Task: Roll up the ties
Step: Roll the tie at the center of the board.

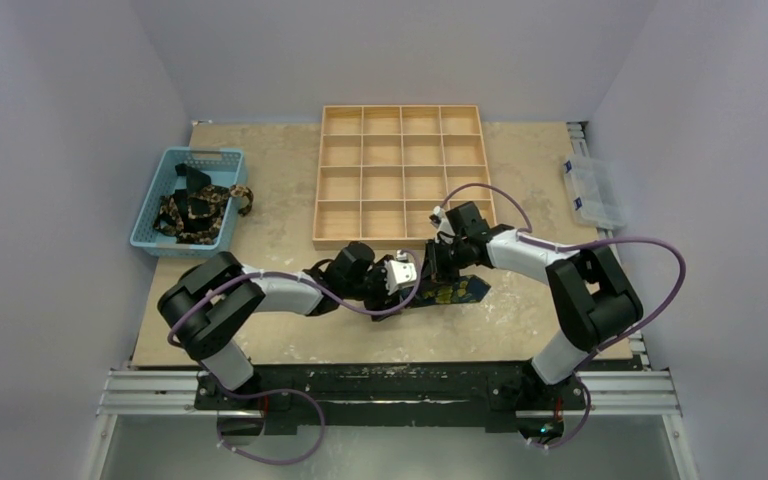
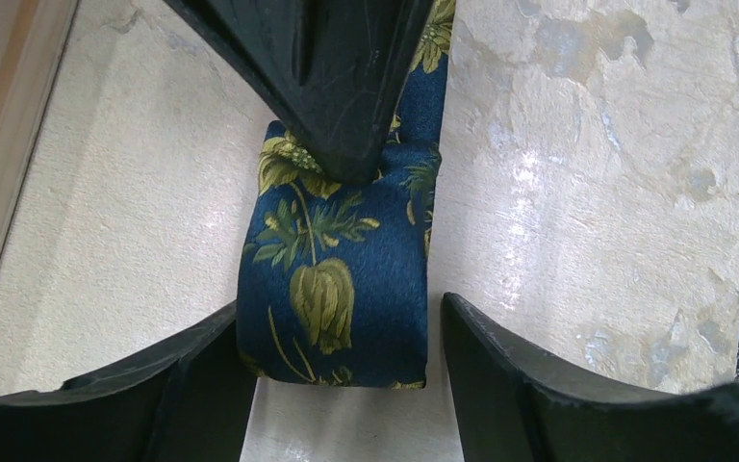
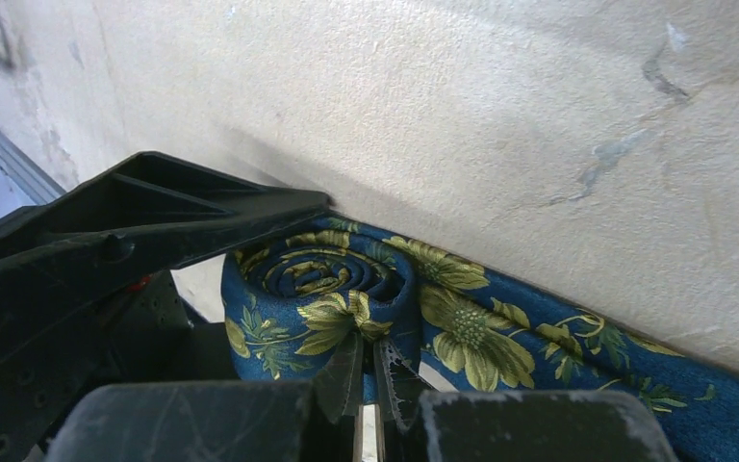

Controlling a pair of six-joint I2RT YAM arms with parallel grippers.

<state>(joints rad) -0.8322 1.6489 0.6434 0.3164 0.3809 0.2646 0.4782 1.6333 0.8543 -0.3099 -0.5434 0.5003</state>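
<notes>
Seemingly mid-roll, the tie (image 2: pixel 332 289) lies part-coiled on the table (image 1: pixel 260 330) near the tray (image 1: pixel 317 190); right gripper (image 3: pixel 366 380) closed tight, tips against the coil; left gripper (image 2: pixel 342 313) open astride it; next it should close and turn the coil onward.

In the top view you get soft, even light from above. The tabletop (image 1: pixel 270 200) reads pale and clear, the walls look cool lilac, and the shadows under the arms are faint and short. Detail is coarse there, so the dark tie (image 1: pixel 455 292) merges with the black arms. From the left wrist, a bright sheen streaks the tabletop right of the sharply focused roll, and the fingers (image 2: pixel 539 385) of your left tool (image 2: pixel 339 308) sit dark and slightly soft along the bottom. From the right wrist, a soft shadow lies along the roll's far side, and your right tool (image 3: pixel 366 371) blurs at the bottom edge.
</notes>
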